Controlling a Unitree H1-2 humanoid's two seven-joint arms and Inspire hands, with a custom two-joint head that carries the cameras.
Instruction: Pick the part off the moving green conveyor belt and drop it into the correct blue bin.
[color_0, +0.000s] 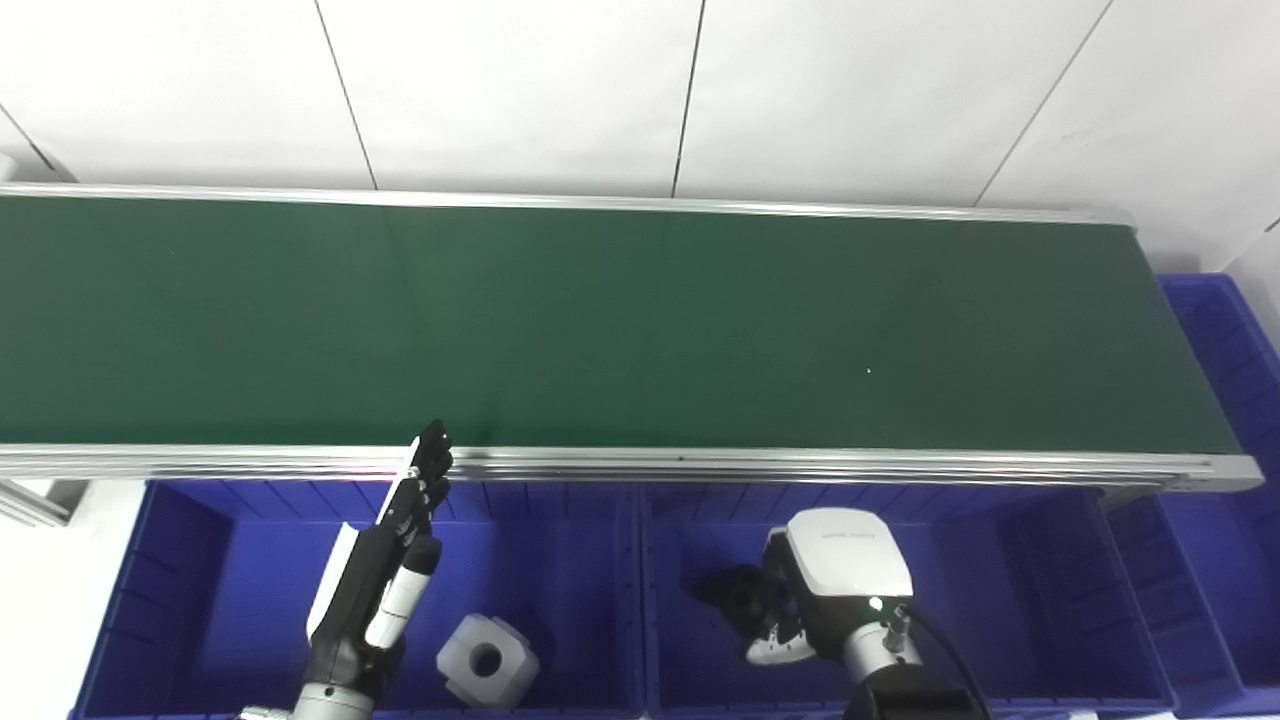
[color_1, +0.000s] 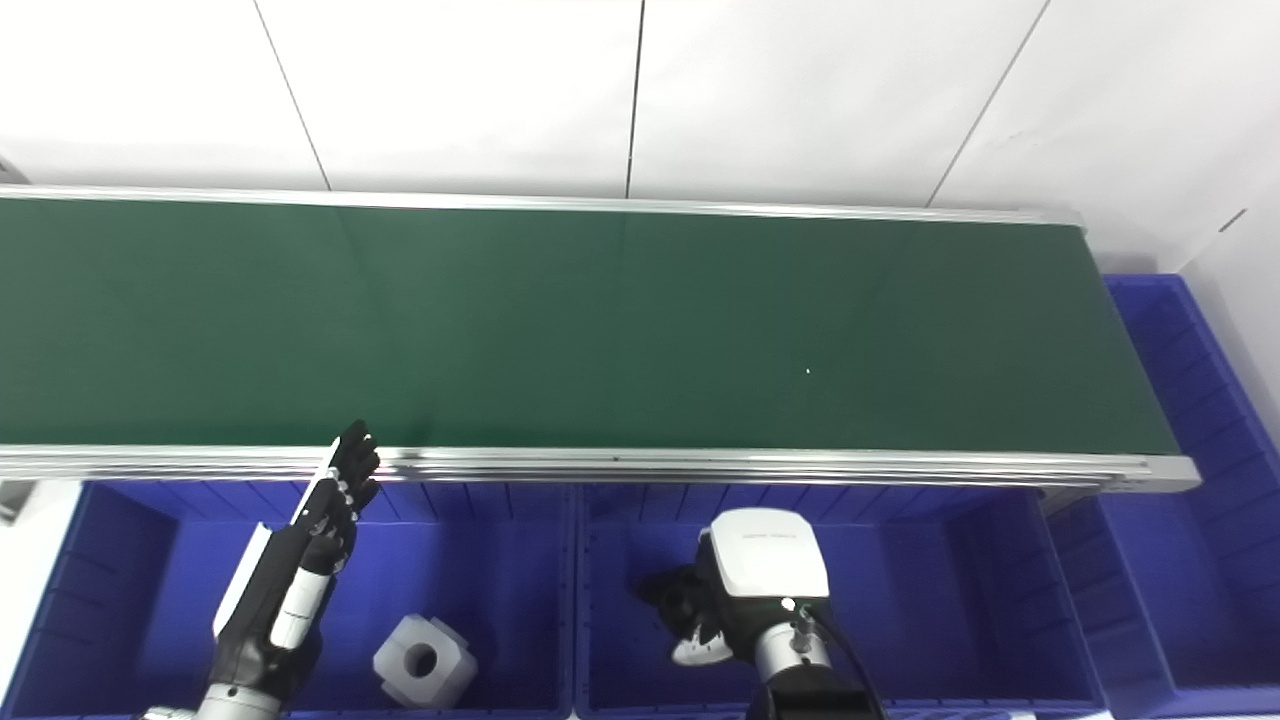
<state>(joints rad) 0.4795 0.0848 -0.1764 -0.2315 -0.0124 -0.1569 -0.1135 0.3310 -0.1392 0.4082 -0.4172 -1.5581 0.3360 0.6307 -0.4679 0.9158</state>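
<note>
The part (color_0: 487, 660) is a chunky white block with a round hole through its middle and notched corners, smooth and matte like moulded plastic. It lies low in the frame, left of centre, on the floor of the left blue bin (color_0: 180, 560), tilted slightly, just to the right of the left robot hand (color_0: 390, 560).

That left robot hand rises from the bottom edge over the same bin, stretched out flat and slanting up toward the belt. Its dark fingers (color_0: 430, 462) are straight and close together, the tips reaching the metal rail (color_0: 800, 465) at the belt's near edge. It is open and holds nothing.

The right robot hand (color_0: 790, 610) sits low, right of centre, above the middle blue bin (color_0: 1060, 590). Its glossy white back faces up with a small green light on it, and dark fingers curl underneath to the left. Something pale shows beneath it, but I cannot tell whether the hand is gripping it or just closed.

The green belt (color_0: 640, 330) runs across the whole middle of the frame, flat, dull and bare, framed by silver rails. A third blue bin (color_0: 1225, 400) stands at the right edge past the belt's end. The bins are ribbed hard plastic. White wall panels (color_0: 520, 90) fill the top.
</note>
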